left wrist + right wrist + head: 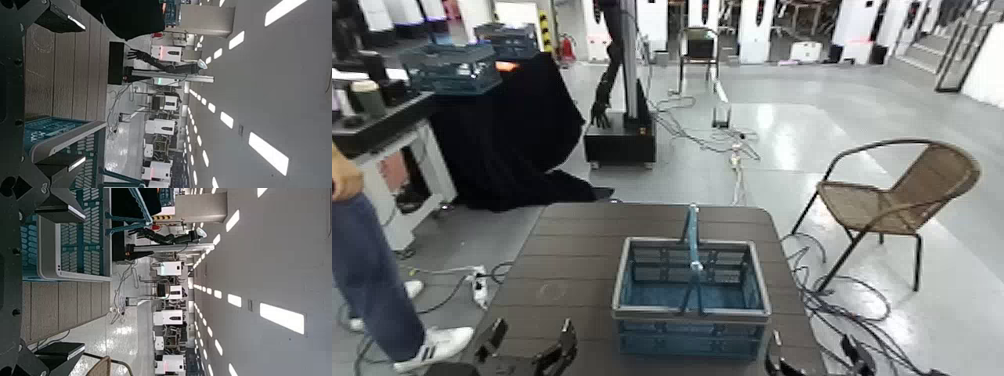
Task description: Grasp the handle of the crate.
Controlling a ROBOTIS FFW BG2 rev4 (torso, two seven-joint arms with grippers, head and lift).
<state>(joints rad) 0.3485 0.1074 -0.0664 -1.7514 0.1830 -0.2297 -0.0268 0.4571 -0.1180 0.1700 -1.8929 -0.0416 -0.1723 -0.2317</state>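
The blue crate [690, 295] with latticed sides and a grey rim stands on the dark slatted table [582, 250], near its front edge. Its thin light-blue handle [690, 240] stands upright across the middle. My left gripper [532, 337] is low at the front left of the crate, open and empty. My right gripper [814, 352] is low at the front right, open and empty. The left wrist view shows the open gripper [78, 92] with a crate corner [66, 137] beside it. The right wrist view shows the open gripper [78, 282], the crate wall [78, 243] and the handle [125, 219].
A person's leg and white shoe [377, 275] stand left of the table. A wicker chair [902, 195] is at the right. A black-draped table with a darker blue crate [452, 65] is at the back left. Another robot's base [620, 135] and floor cables lie behind.
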